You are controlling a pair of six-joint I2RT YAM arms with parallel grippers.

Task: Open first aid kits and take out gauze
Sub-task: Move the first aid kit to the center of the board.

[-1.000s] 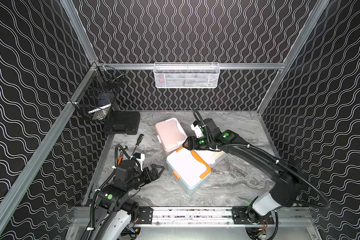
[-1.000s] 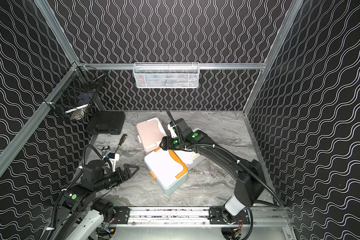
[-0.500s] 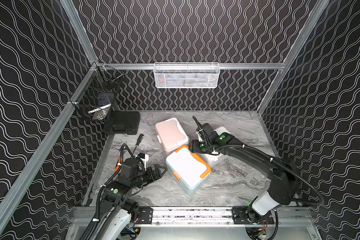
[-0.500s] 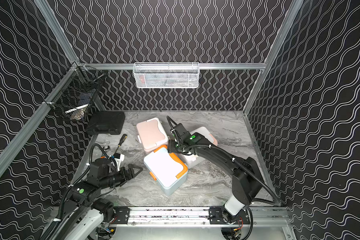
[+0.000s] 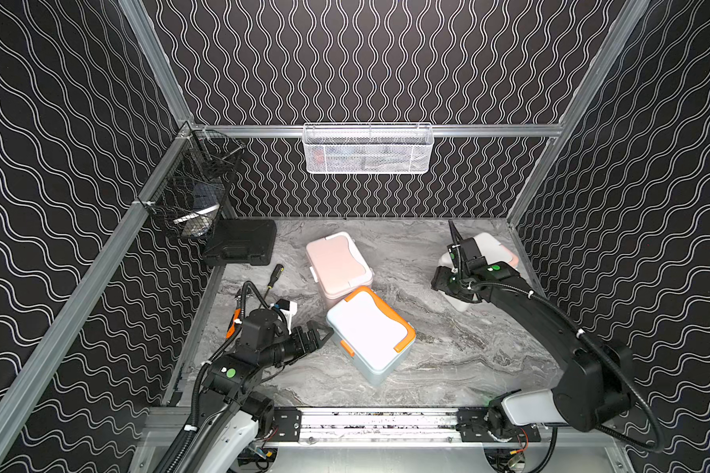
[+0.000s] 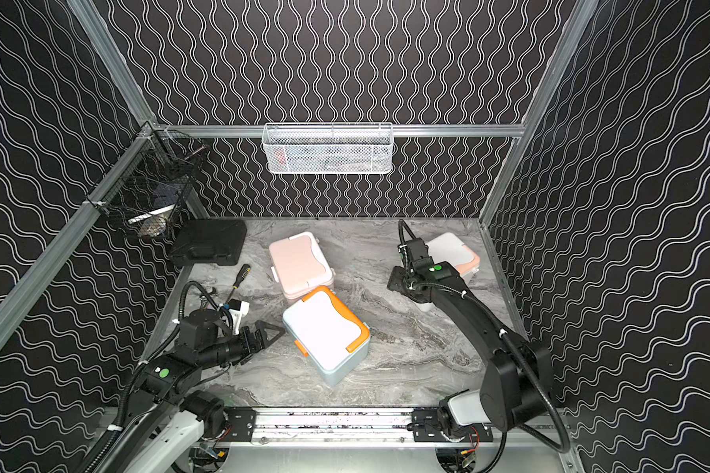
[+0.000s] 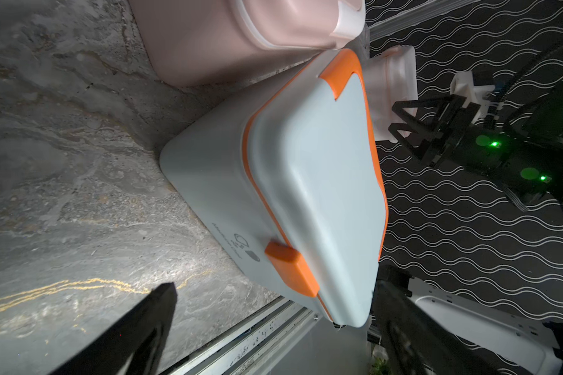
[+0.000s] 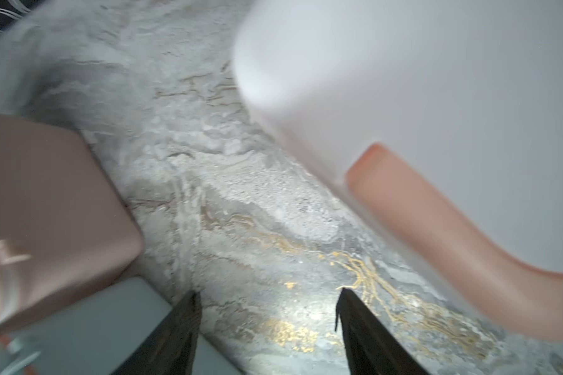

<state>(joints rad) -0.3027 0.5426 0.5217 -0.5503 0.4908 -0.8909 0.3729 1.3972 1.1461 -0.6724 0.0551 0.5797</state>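
1. 3 kits stand on the worktop, all with lids shut: the pink kit at the middle back, the blue-grey kit in front of it with 1 corner touching it or nearly so, and the white kit off by the right wall. No gauze shows anywhere; I judge it is inside the kits.
2. Empty and spread as wide as it goes, the left hand hovers above the worktop just beside the blue-grey kit, facing the side with the orange latch.
3. Fingers parted with nothing between them, the right hand hangs over bare worktop just beside the white kit; its wrist view is blurred.
4. Risk: nothing braces the blue-grey kit, so 1 hand tugging the latch may slide or tip the whole kit and shove the pink kit.
5. Risk: the white kit sits close to the wall, leaving the right arm little room; a sideways nudge may jam it there.
6. Risk: a lid flung open hard could spill whatever is inside.
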